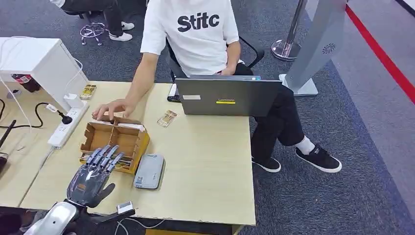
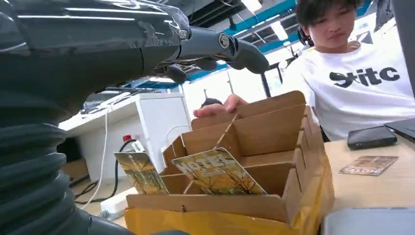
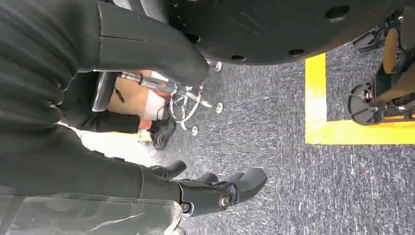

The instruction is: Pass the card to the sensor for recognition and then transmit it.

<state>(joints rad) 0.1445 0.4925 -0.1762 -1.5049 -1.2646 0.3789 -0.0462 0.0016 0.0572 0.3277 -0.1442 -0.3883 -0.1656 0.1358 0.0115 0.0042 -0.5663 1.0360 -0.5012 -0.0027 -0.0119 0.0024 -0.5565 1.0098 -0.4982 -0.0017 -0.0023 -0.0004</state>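
Corrugated cardboard box [image 1: 115, 139]; matt wooden table [image 1: 205, 166]

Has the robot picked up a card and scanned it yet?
Not yet. Nothing looks done: the cards stand in the cardboard box, and the left hand hovers over it with fingers spread, holding nothing. The right hand hangs by the floor. Left to do: grasp a card, show it to the grey sensor, then pass it on.
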